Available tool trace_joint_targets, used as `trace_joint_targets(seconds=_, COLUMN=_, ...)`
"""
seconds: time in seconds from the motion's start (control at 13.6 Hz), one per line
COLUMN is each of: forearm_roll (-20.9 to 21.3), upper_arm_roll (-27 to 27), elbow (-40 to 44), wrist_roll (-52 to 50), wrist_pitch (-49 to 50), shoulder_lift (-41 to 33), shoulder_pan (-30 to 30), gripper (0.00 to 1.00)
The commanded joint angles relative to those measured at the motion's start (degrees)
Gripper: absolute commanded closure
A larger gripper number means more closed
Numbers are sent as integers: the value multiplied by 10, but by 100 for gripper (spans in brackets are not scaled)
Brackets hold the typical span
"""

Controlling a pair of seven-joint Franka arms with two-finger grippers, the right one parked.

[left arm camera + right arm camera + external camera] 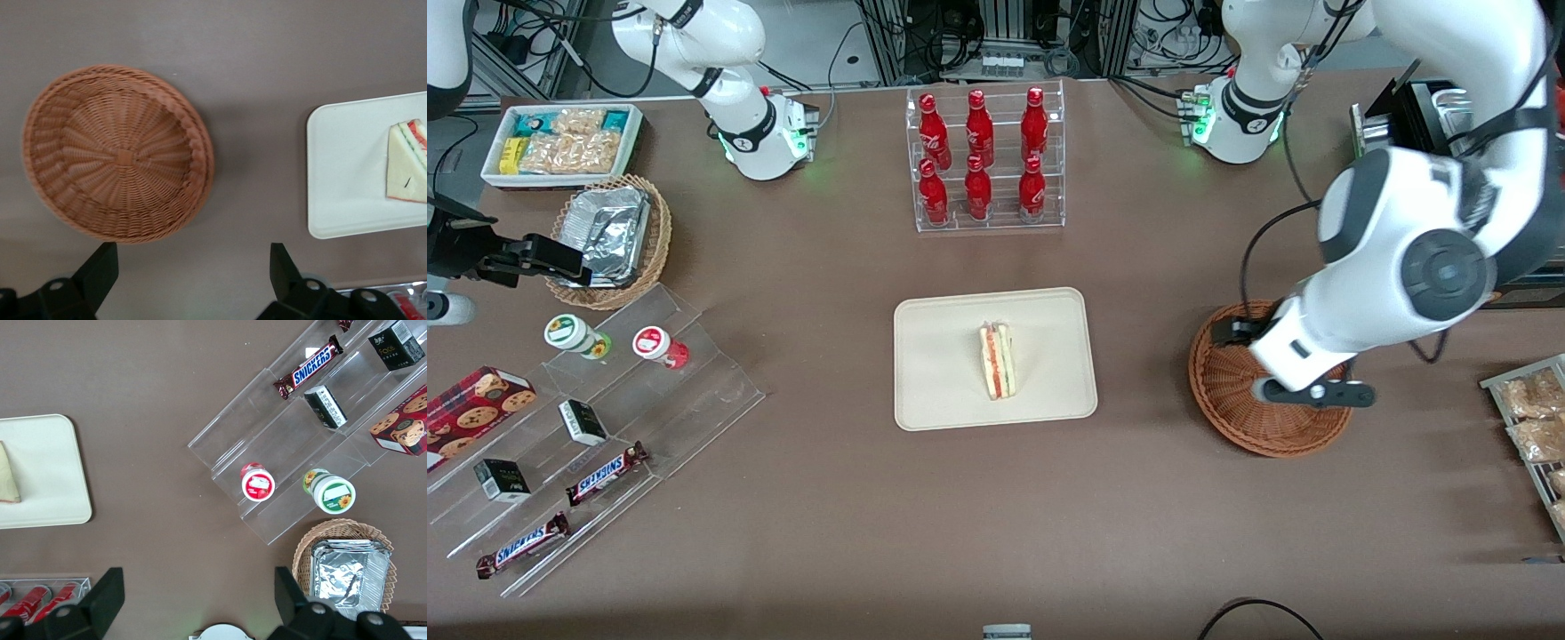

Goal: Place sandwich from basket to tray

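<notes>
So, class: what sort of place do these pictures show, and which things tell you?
Probably a robotics lab staged as a snack shop: red bottles in a clear rack, chocolate bars on acrylic steps, cabling around the arm bases. The end effector hangs open above the empty basket; the sandwich lies on the tray.

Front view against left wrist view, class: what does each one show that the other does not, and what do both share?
Of the two, only the front view shows the whole clear rack of red bottles, the clear stepped shelf with Snickers bars, and the tan wicker basket of foil containers. Only the left wrist view shows the whole empty inside of the round reddish-brown wicker basket, and the gripper open above the table beside it. Both show that basket, the cream rectangular tray and the triangular sandwich lying on it.
</notes>
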State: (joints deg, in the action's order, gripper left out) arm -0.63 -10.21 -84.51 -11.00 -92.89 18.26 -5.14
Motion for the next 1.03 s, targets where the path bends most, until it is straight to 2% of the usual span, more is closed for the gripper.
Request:
trace_joint_targets(seconds=0.0, forearm_roll=20, upper_arm_roll=-4, elbow=-60, wrist_roll=15, wrist_pitch=4, shoulder_lift=-65, shoulder_pan=16, gripper=0)
trace_joint_targets(seconds=0.22, forearm_roll=24, upper_arm_roll=-3, elbow=-107, wrist_roll=15, wrist_pitch=7, shoulder_lift=-127, shoulder_pan=33, gripper=0)
trace_joint_targets(seconds=0.37, forearm_roll=25, upper_arm_roll=20, elbow=-118, wrist_roll=16, wrist_pitch=22, shoulder_lift=-154, shoulder_pan=29, gripper=0)
trace_joint_targets(seconds=0.96, forearm_roll=24, upper_arm_roll=28, elbow=-116, wrist_roll=45, wrist_pitch=50, shoulder_lift=-196, shoulder_pan=66, gripper=0)
